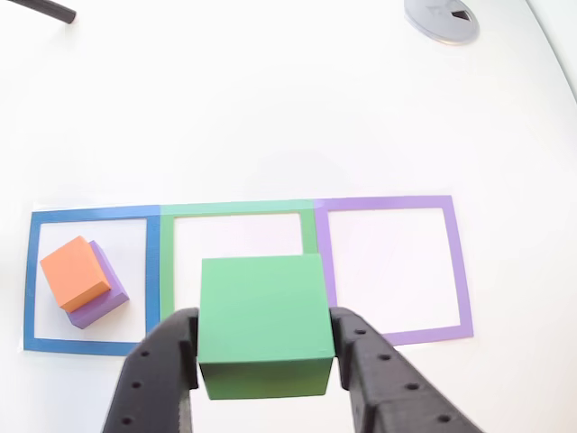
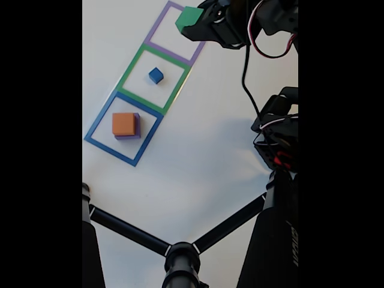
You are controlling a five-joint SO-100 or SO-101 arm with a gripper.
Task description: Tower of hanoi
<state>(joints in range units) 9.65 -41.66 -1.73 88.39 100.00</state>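
Observation:
In the other view my gripper (image 1: 266,341) is shut on a large green cube (image 1: 261,320), one black finger on each side of it. The fixed view shows the green cube (image 2: 189,18) held in the gripper (image 2: 194,23) above the purple square outline (image 2: 157,45). A small blue cube (image 2: 155,75) sits inside the green square outline (image 2: 133,63). An orange cube (image 2: 123,123) rests on a purple cube (image 2: 137,127) inside the blue square outline (image 2: 99,123). The other view shows the orange cube (image 1: 74,271) atop the purple cube (image 1: 101,302) at the left; the held cube hides the blue one there.
The three outlines lie in a row on a white table (image 1: 270,108). A grey round disc (image 1: 442,18) and a black rod (image 1: 45,9) lie at the far edge. Black tripod legs (image 2: 180,258) stand at the near side and the arm's base with cables (image 2: 276,138) at the right side.

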